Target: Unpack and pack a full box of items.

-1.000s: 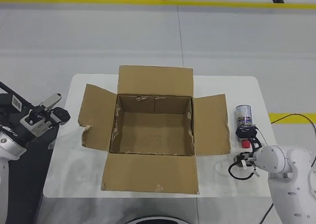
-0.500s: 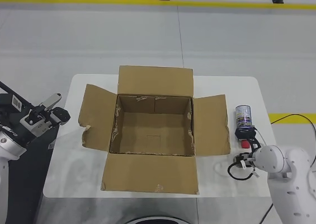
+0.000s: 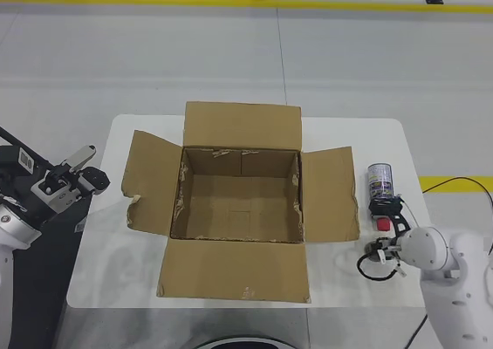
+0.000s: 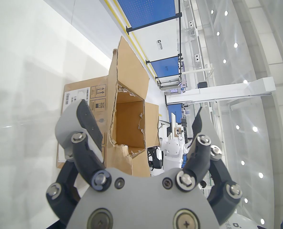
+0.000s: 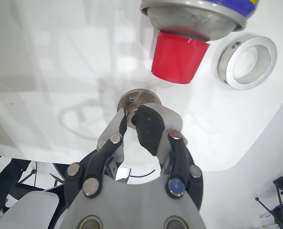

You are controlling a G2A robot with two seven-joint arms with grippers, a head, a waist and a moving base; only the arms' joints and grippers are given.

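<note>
The open cardboard box [image 3: 240,208] stands mid-table with all four flaps spread, and its inside looks empty; its side also faces the left wrist view [image 4: 129,120]. To its right lies a blue spray can [image 3: 380,181] [image 5: 198,3] with a red cap [image 5: 178,58]. A silver metal ring [image 5: 247,63] rests beside the cap. Just short of the cap, my right gripper [image 5: 132,117] [image 3: 386,237] is closing on a small round metal flange [image 5: 139,101] at the table surface. My left gripper [image 4: 141,113] [image 3: 83,167] hangs open and holds nothing, off the table's left edge.
The white table [image 3: 351,140] has bare room behind and around the box. A black cable loop [image 3: 370,266] lies by the right arm near the table's right front corner. A dark stand [image 3: 2,157] sits left of the table beside the left arm.
The right arm has hardly moved. The left arm, box and can have kept still.
</note>
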